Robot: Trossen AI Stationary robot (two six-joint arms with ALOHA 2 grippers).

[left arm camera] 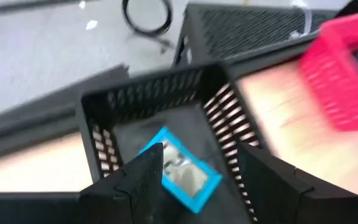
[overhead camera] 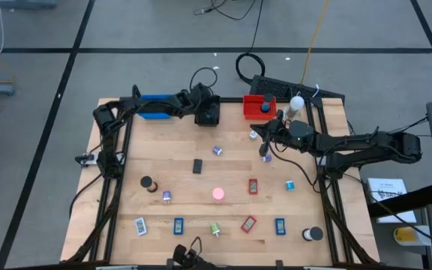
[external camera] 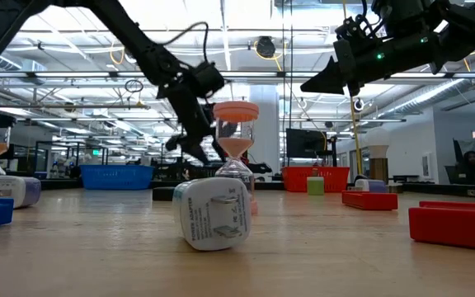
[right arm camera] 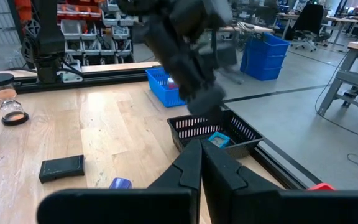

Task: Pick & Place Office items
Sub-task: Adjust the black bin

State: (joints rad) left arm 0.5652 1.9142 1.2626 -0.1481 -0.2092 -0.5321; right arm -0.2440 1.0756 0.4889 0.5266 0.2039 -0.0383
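Currently left gripper [left arm camera: 194,171] over black tray [left arm camera: 142,93] at far left of worktop [overhead camera: 201,191]; jaws parted, blue flat item [left arm camera: 182,168] between them, lying in tray. Right gripper [right arm camera: 201,165] shut, empty, nearer far right items.

A blue flat rectangle [left arm camera: 182,171] lies tilted inside the black tray [left arm camera: 104,102]; other office items dot the table [overhead camera: 126,161].
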